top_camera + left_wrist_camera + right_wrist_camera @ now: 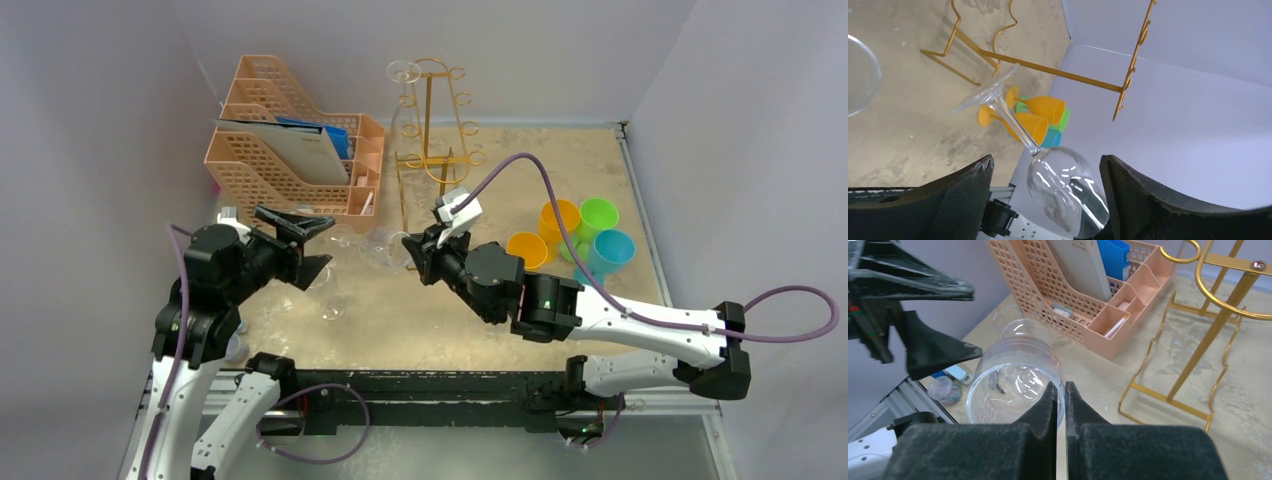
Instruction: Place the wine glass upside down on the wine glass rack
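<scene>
The clear wine glass (pixel 378 247) is held off the table between the two arms. My right gripper (pixel 412 248) is shut on its rim, one finger inside the bowl and one outside (pixel 1060 386). In the right wrist view the bowl's mouth (pixel 1008 385) faces the camera. My left gripper (pixel 322 243) is open. In the left wrist view its fingers (pixel 1045 162) stand wide on either side of the bowl (pixel 1065 192) without closing on it, and the stem and foot (pixel 988 90) point towards that gripper. The gold wire wine glass rack (pixel 432 120) stands behind, also seen in both wrist views (pixel 1220 322) (pixel 1048 70).
A peach lattice file organizer (pixel 290 150) (pixel 1083 295) with papers stands at the back left. Coloured plastic cups (pixel 580 235) (pixel 1040 117) sit at the right. Another clear glass hangs at the rack's top left (pixel 403 72). Another glass rim shows at the left edge of the left wrist view (pixel 860 75).
</scene>
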Motion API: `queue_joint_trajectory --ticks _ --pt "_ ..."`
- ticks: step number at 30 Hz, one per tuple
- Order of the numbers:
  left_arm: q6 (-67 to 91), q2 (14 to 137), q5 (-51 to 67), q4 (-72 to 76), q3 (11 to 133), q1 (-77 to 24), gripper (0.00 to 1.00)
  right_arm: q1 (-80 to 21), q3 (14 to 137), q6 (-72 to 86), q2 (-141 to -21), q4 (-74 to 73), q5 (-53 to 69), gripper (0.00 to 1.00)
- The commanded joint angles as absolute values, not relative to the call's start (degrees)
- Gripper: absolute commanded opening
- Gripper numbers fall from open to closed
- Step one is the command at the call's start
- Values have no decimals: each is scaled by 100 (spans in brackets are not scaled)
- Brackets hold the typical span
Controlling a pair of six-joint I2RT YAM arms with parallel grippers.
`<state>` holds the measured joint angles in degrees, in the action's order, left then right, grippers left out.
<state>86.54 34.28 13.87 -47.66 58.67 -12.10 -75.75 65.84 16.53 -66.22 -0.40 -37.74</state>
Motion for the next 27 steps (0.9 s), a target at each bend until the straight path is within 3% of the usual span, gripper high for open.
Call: queue_joint_trajectory --ticks 1,4,9,20,27 --pt "9130 3781 1756 -3819 5801 -1222 75 -7603 6517 1521 -6414 1097 -3619 0" --pt "9316 3922 1753 -3548 5835 -1222 73 -7603 6376 1593 -6345 1444 -3465 0" --pt "9551 3890 1507 -3833 5831 -1222 61 -7603 6300 1639 -6322 1867 -3138 0" --pt "9794 3697 838 -5176 6159 -1222 59 -7603 6404 989 -6754 2426 -3284 0" --pt "9894 3653 870 -5124 6129 -1222 53 -7602 6454 822 -6918 2825 -3269 0"
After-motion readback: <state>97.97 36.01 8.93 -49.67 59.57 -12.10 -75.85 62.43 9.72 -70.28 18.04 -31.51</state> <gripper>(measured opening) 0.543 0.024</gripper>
